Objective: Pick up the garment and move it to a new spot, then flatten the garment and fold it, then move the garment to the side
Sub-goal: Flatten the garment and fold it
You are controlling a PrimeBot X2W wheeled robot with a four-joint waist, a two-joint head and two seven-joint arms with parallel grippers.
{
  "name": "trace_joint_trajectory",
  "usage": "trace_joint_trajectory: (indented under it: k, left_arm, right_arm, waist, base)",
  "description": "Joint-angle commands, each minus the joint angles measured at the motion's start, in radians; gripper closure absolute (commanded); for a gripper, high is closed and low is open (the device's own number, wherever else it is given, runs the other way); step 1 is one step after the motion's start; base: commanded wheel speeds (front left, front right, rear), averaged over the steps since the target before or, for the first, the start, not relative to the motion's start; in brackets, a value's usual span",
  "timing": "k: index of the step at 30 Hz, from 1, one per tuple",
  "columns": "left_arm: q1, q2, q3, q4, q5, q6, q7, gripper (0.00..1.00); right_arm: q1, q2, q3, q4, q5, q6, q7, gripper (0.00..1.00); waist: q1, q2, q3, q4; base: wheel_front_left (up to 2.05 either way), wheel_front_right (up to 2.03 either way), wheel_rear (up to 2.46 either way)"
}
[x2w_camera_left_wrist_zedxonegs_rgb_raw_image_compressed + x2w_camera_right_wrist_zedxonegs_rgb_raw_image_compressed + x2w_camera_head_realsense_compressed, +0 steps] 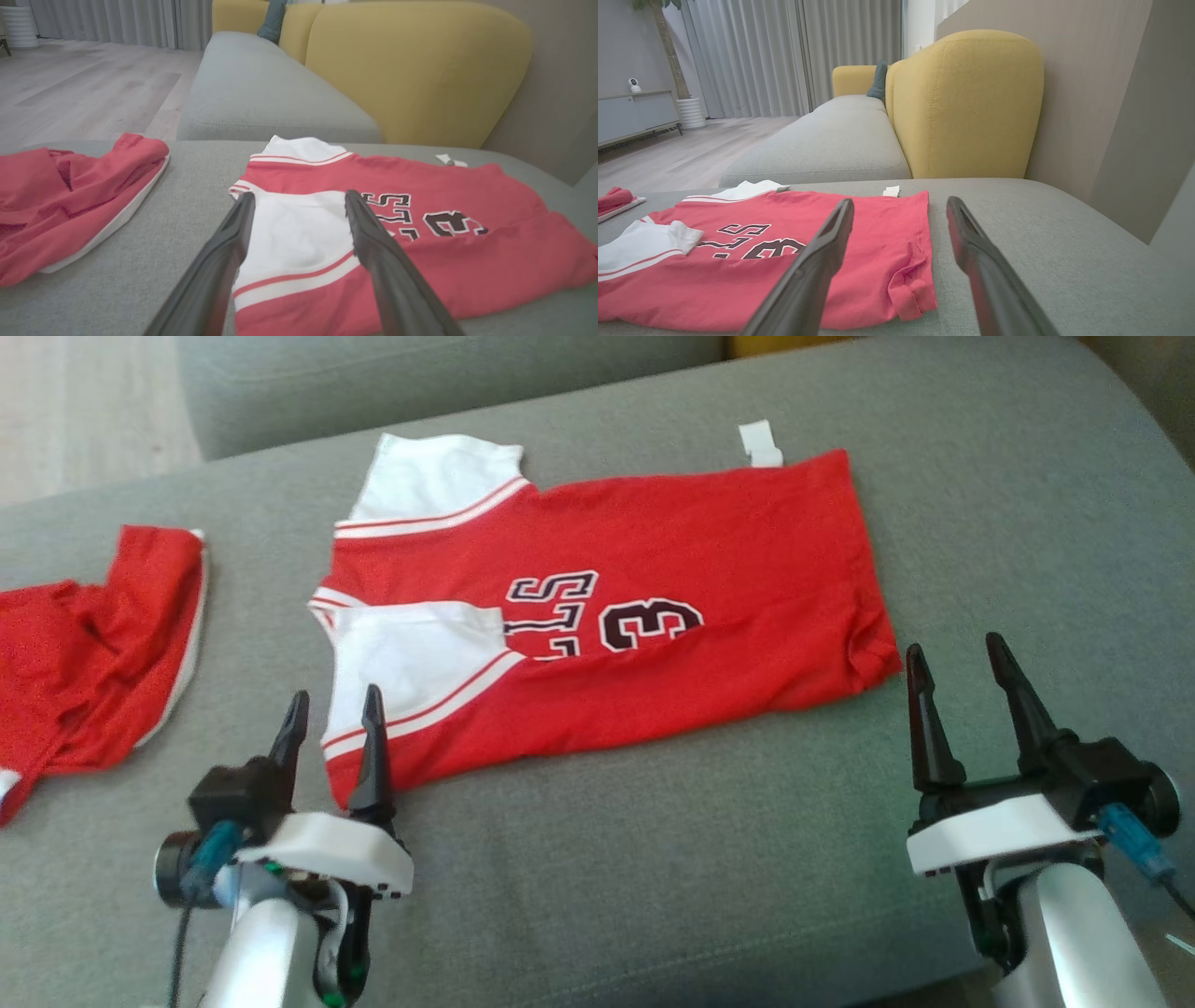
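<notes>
jersey [653,607], red with white sleeves and dark lettering, lies spread on the grey sofa seat [653,896], collar end toward the robot's left and hem toward its right. the near white sleeve lies over the red front beside the lettering, and the near hem corner is bunched into a small roll. a small white tag [761,443] pokes out at the far edge near the hem. the left gripper [336,695] sits at the near sleeve corner, its two dark fingers spread wide and gripping nothing; in the head view one finger overlaps the jersey's edge, and whether it touches the cloth cannot be told. the right gripper [953,644] stands just beside the bunched hem corner, over bare cushion, fingers likewise spread and empty. a second red garment [84,663] with white trim lies crumpled farther left on the seat, apart from the jersey.
</notes>
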Motion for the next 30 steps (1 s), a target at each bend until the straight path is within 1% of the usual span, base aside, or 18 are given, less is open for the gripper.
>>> trace_joint_trajectory:
  k: [1,4,7,11,14,16,17,19,20,21,23,25,30]
  left_arm:
    - [-0.057,0.002,0.023,0.009,0.019,0.014,-0.005,0.0]
    - [-0.09,0.009,0.03,0.121,0.053,0.064,-0.004,0.0]
    - [-0.122,0.03,0.034,0.223,0.087,0.116,0.014,0.0]
    - [-0.158,0.052,0.04,0.321,0.102,0.151,0.042,0.0]
    - [-0.176,0.064,0.031,0.379,0.113,0.156,0.066,0.0]
    - [-0.186,0.062,0.024,0.408,0.107,0.142,0.081,0.0]
    - [-0.186,0.062,0.024,0.408,0.107,0.142,0.081,0.0]
    - [-0.195,0.06,0.013,0.433,0.102,0.123,0.096,0.0]
    - [-0.199,0.058,0.006,0.442,0.1,0.114,0.1,0.61]
    - [-0.204,0.056,0.001,0.448,0.098,0.105,0.1,1.0]
    - [-0.211,0.051,-0.003,0.45,0.091,0.096,0.079,1.0]
    - [-0.221,0.048,0.001,0.436,0.085,0.099,0.047,1.0]
    - [-0.236,0.047,0.003,0.361,0.084,0.1,0.002,1.0]
  right_arm:
    - [-0.039,0.006,0.018,-0.043,-0.007,-0.001,0.002,0.0]
    - [-0.041,0.007,0.012,-0.059,-0.005,-0.001,0.004,0.0]
    - [-0.046,0.008,0.011,-0.073,0.001,-0.001,0.008,0.0]
    - [-0.049,0.009,0.015,-0.087,0.005,-0.001,0.012,0.0]
    - [-0.049,0.009,0.017,-0.092,0.007,-0.001,0.013,0.0]
    - [-0.049,0.009,0.016,-0.093,0.009,-0.001,0.015,0.0]
    - [-0.049,0.009,0.016,-0.093,0.009,-0.001,0.015,0.0]
    - [-0.05,0.009,0.014,-0.088,0.012,-0.001,0.024,0.0]
    - [-0.051,0.009,0.014,-0.083,0.014,-0.001,0.032,0.0]
    - [-0.053,0.009,0.013,-0.076,0.018,-0.001,0.042,0.0]
    - [-0.059,0.009,0.005,-0.051,0.029,-0.001,0.077,0.0]
    - [-0.07,0.01,-0.009,-0.022,0.048,-0.001,0.108,0.0]
    - [-0.115,0.01,-0.045,0.09,0.114,-0.001,0.184,0.0]
  waist:
    - [0.0,0.0,0.018,-0.017]
    - [0.0,0.0,0.032,-0.034]
    - [0.0,0.0,0.043,-0.048]
    - [0.0,0.0,0.052,-0.058]
    - [0.0,0.0,0.056,-0.064]
    - [0.0,0.0,0.058,-0.066]
    - [0.0,0.0,0.058,-0.066]
    - [0.0,0.0,0.059,-0.064]
    - [0.0,0.0,0.06,-0.061]
    - [0.0,0.0,0.062,-0.058]
    - [0.0,0.0,0.064,-0.047]
    - [0.0,0.0,0.067,-0.033]
    - [0.0,0.0,0.076,0.009]
  base:
    - [0.0,0.0,0.0]
    - [0.0,0.0,0.0]
    - [0.0,0.0,0.0]
    - [0.0,0.0,0.0]
    - [0.0,0.0,0.0]
    - [0.0,0.0,0.0]
    - [0.0,0.0,0.0]
    - [0.0,0.0,0.0]
    - [0.0,0.0,0.0]
    - [0.0,0.0,0.0]
    - [0.0,0.0,0.0]
    - [0.0,0.0,0.0]
    - [0.0,0.0,0.0]
